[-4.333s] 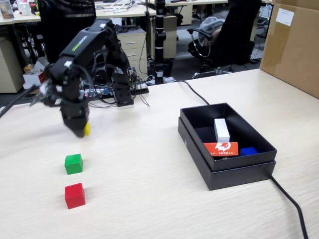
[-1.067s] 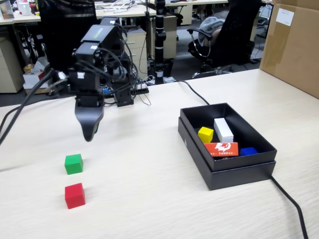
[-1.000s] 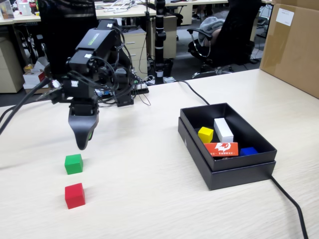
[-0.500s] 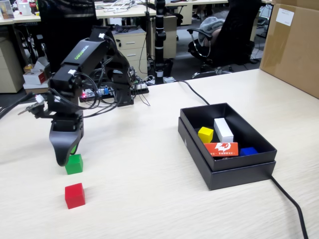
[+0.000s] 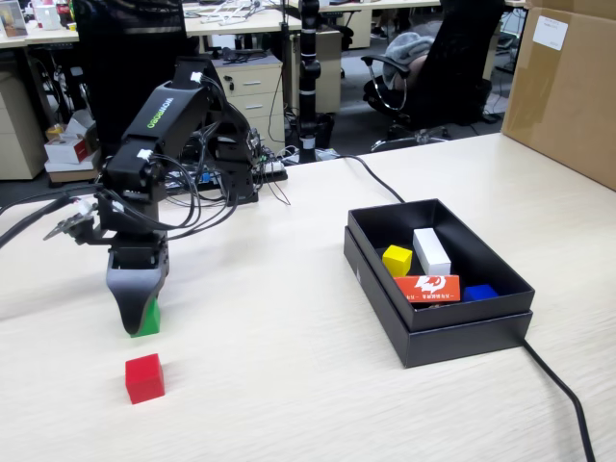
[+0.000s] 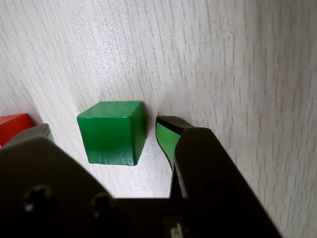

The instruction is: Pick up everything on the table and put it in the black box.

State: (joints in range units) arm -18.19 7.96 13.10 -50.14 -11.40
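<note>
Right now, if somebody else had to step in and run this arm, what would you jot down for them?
Gripper: open, lowered to the table, its jaws on either side of the green cube, not closed on it yet.
Green cube: on the table, between the jaws.
Red cube: on the table, just in front of the green one in the fixed view, untouched.
Yellow cube: already in the black box.
Done: yellow cube is boxed.
Left: close on the green cube, carry it to the box, then do the same for the red one.
</note>
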